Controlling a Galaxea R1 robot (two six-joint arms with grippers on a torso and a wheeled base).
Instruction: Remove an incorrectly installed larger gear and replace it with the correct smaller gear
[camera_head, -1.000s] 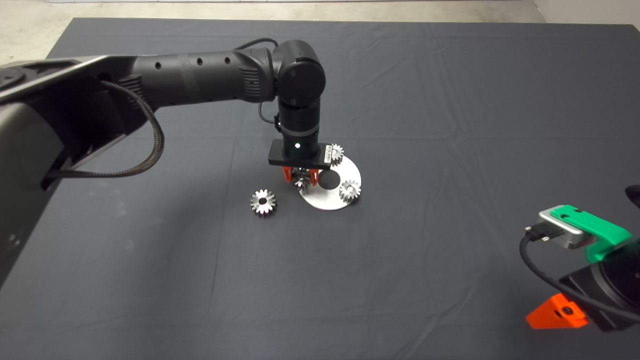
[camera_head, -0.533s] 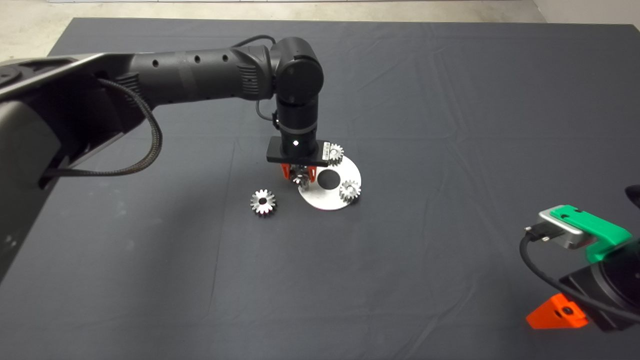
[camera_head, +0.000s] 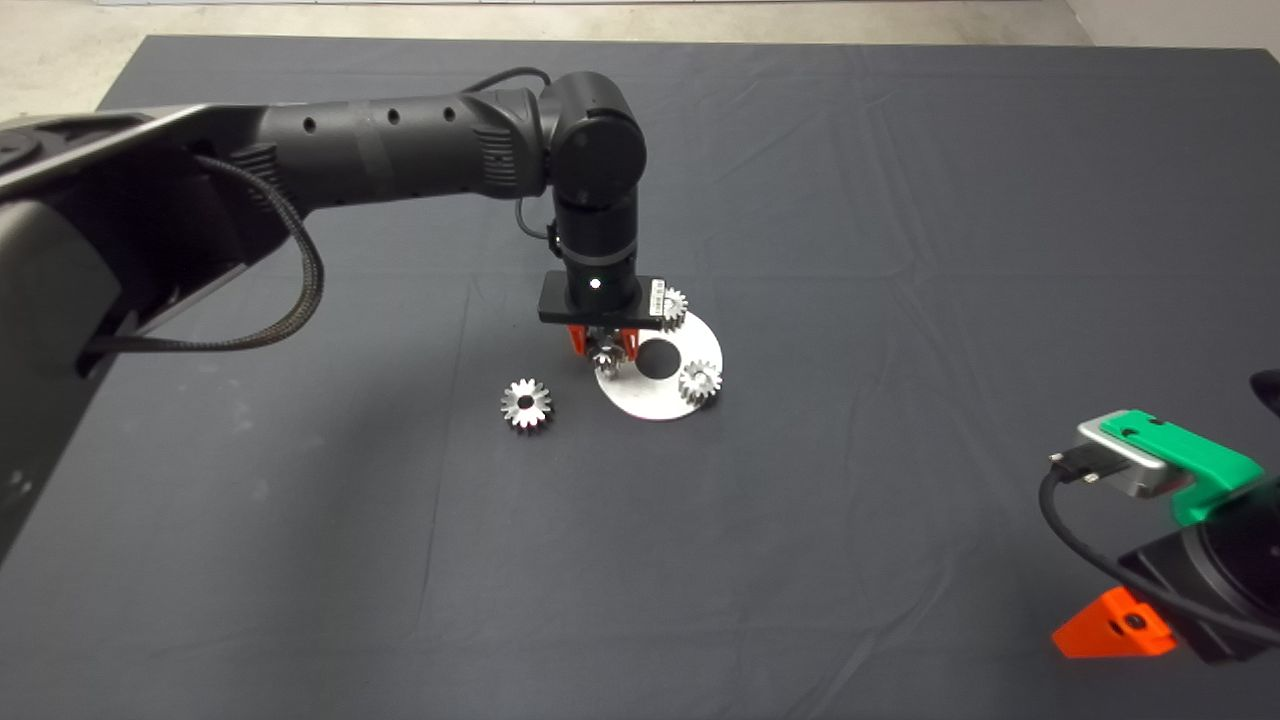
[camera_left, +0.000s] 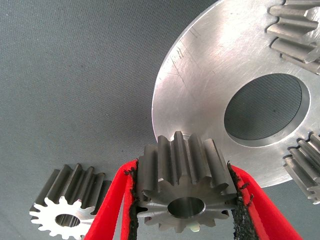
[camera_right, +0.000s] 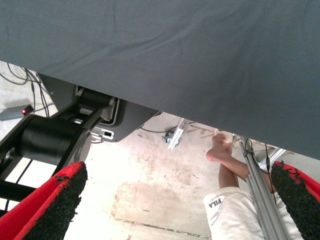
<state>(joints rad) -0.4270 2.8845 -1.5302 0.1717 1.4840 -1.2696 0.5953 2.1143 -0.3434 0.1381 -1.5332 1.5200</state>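
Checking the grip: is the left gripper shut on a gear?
Yes: the left gripper is shut on the smaller gear, pads against its teeth.

Robot lab: matted table (camera_head: 900, 200), bare concrete floor (camera_right: 165, 185), cables.

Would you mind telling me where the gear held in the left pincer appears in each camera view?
Head view: the smaller gear sits between the left pincer's red fingers, at the round plate's left edge.
Left wrist view: low centre, gripped by both pads.
Right wrist view: not in it.
Shared landmark: the plate's dark centre hole.
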